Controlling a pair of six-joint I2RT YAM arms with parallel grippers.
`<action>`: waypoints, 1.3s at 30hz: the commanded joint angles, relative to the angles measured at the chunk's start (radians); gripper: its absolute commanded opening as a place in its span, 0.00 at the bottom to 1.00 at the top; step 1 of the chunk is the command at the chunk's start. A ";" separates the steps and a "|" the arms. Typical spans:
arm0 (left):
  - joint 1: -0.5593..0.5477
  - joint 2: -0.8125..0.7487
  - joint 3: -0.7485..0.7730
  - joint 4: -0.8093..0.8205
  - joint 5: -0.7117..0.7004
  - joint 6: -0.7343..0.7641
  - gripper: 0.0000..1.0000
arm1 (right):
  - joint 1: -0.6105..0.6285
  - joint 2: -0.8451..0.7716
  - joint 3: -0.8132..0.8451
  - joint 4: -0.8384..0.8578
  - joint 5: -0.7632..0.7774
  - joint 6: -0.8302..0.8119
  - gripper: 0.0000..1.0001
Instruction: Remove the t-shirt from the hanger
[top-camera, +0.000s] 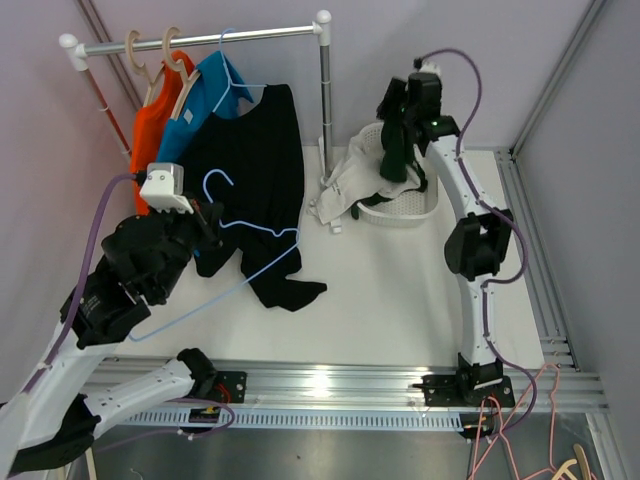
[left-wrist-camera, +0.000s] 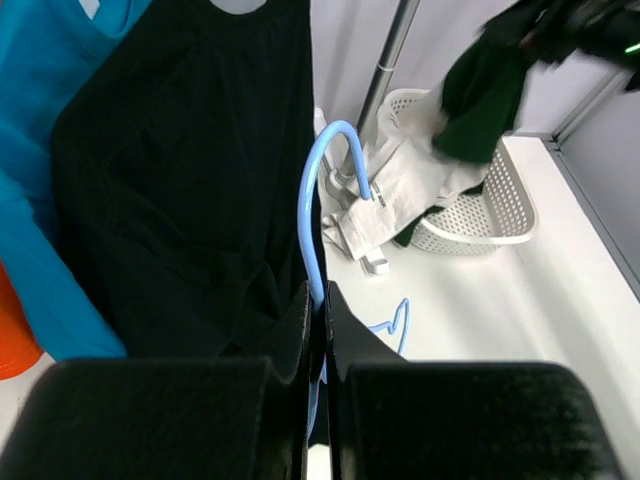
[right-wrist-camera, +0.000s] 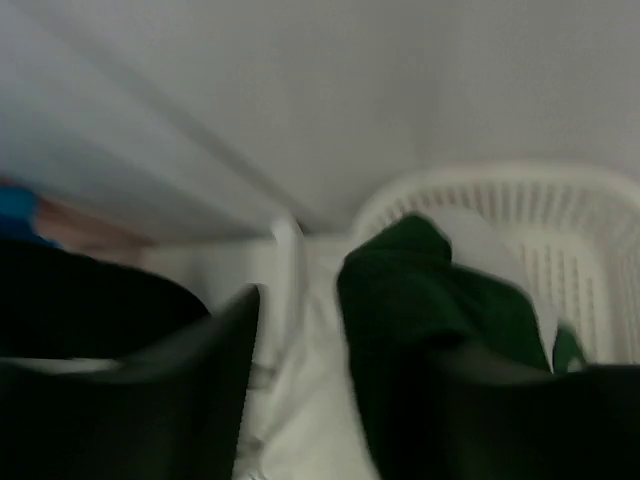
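My left gripper is shut on the neck of a bare light blue wire hanger and holds it tilted above the table, in front of a black shirt. A dark green t-shirt hangs at my right gripper over the white basket. In the blurred right wrist view the jaws stand apart. The green cloth lies against the right finger, and white cloth shows between the jaws.
A black shirt, a blue shirt and an orange shirt hang on the rack. Its upright pole stands beside the basket. White cloth spills from the basket.
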 joint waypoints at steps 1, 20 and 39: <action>0.013 -0.002 -0.003 0.047 0.035 0.001 0.01 | -0.016 0.111 0.030 -0.420 -0.058 0.059 0.68; 0.141 0.199 0.112 0.045 0.141 -0.016 0.01 | 0.276 -0.658 -0.859 -0.083 -0.133 -0.132 0.99; 0.147 0.185 0.189 -0.004 0.657 0.135 0.01 | 0.301 -0.946 -1.016 0.298 -1.145 -0.270 0.97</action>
